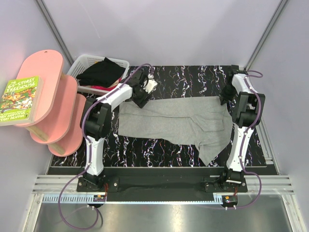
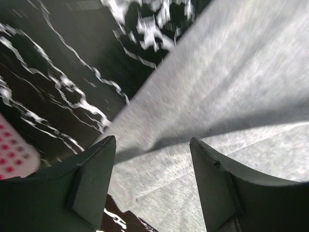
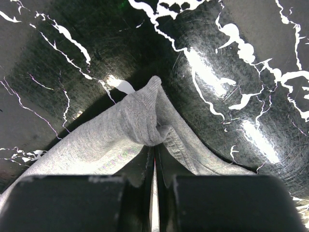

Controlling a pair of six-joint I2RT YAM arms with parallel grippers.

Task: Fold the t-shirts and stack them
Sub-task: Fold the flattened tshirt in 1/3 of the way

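Our right gripper (image 3: 154,155) is pinched tight on a bunched corner of the light heather-grey cloth t-shirt (image 3: 140,121). From there the shirt spreads over the black white-veined marbled table (image 1: 193,79) across to the left gripper (image 2: 152,145), whose jaws stand wide apart right over the shirt's edge. Just left of it and further back, the black t-shirt (image 1: 101,71) sits heaped in the white plastic lattice basket (image 1: 77,64). Further left, a green book (image 1: 20,99) on the pink rounded shelf (image 1: 53,116) reads "The 65-Storey Treehouse".
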